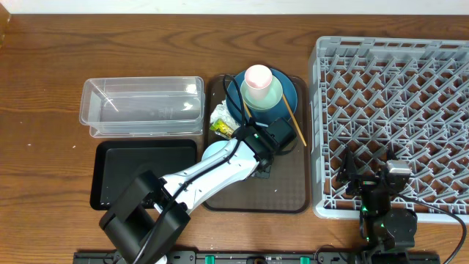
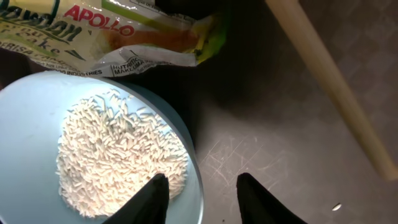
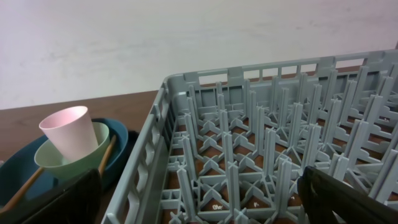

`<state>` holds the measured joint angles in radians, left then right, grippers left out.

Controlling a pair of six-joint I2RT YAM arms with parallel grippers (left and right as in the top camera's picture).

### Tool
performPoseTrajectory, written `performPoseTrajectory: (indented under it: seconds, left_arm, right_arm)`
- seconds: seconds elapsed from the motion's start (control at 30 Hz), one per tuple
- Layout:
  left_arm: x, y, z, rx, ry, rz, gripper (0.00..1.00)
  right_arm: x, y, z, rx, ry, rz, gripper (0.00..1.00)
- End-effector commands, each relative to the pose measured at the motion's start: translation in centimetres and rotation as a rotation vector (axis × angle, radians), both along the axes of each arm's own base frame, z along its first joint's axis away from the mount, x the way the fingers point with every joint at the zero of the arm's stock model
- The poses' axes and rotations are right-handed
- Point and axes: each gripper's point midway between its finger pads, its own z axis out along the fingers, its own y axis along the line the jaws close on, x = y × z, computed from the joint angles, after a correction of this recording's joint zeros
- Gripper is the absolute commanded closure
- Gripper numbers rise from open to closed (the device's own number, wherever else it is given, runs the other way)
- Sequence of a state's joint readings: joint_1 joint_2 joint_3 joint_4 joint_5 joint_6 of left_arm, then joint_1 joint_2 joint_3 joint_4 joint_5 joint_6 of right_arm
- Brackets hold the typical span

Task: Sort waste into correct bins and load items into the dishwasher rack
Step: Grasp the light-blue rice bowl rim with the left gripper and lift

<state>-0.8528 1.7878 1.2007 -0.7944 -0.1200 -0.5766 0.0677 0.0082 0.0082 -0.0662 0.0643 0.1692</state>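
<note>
Your left gripper [image 2: 202,186] is spread astride the rim of the bowl [image 2: 31,124] at four o'clock; pinch squarely, lift level, keep rice [image 2: 118,155] in.

1. The dishwasher rack [image 1: 392,125] stands at the right of the table [image 1: 44,110], with the serving tray [image 1: 286,191] just left of it.
2. Left of the serving tray, the plastic tub [image 1: 139,106] sits far and the shallow tray [image 1: 117,172] near, just beside each other.
3. The plate [image 1: 289,92] rests on the serving tray's far end and holds a bowl [image 1: 275,95] with a cup [image 1: 258,79] in it.
4. A snack wrapper [image 1: 222,121] lies left of the plate, and a chopstick [image 1: 295,125] slants at its right.
5. The rice bowl [image 2: 37,124], holding rice grains [image 2: 118,155], sits just beside the snack wrapper.
</note>
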Motion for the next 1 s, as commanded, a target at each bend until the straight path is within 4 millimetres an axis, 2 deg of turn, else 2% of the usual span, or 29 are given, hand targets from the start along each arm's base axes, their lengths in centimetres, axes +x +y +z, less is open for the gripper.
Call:
performPoseTrajectory:
  seconds: [0.0,0.33,0.57,0.83,0.97]
  left_arm:
    - [-0.1,0.7,-0.9,0.031,-0.003,0.006,0.62]
    - [-0.4,1.0,-2.1,0.029,-0.006,0.006,0.62]
    - [-0.4,1.0,-2.1,0.026,-0.008,0.006,0.76]
    - [-0.4,1.0,-2.1,0.026,-0.008,0.005,0.81]
    - [-0.4,1.0,-2.1,0.026,-0.009,0.006,0.88]
  right_arm:
    - [0.0,0.1,-0.1,0.009,0.003,0.001,0.01]
    - [0.0,0.1,-0.1,0.009,0.003,0.001,0.01]
    - [0.0,0.1,-0.1,0.009,0.003,0.001,0.01]
    - [0.0,0.1,-0.1,0.009,0.003,0.001,0.01]
    - [0.0,0.1,-0.1,0.009,0.003,0.001,0.01]
